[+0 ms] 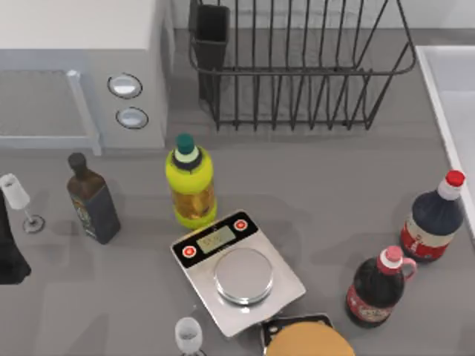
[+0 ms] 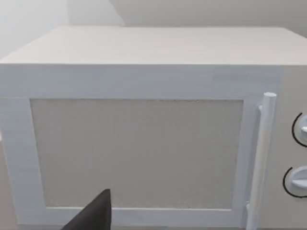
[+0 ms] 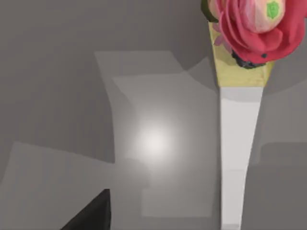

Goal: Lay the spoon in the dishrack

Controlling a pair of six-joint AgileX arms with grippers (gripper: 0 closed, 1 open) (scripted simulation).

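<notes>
The dishrack [image 1: 297,72], a black wire basket with a dark utensil cup [image 1: 211,37] at its left corner, stands at the back of the table. In the right wrist view, a long white handle with a yellow section and a pink rose-like head, apparently the spoon [image 3: 237,143], lies on the grey surface. A dark finger [image 3: 91,213] of my right gripper is some way from it. My left arm [image 1: 9,256] is at the table's left edge, and its dark finger [image 2: 91,215] faces the microwave door [image 2: 139,153].
A white microwave [image 1: 82,74] stands left of the rack. Between the arms and the rack are a yellow bottle [image 1: 191,182], a dark bottle [image 1: 93,200], a kitchen scale [image 1: 237,267], two red-capped bottles [image 1: 434,219] [image 1: 378,282] and two glasses [image 1: 18,196] [image 1: 188,335].
</notes>
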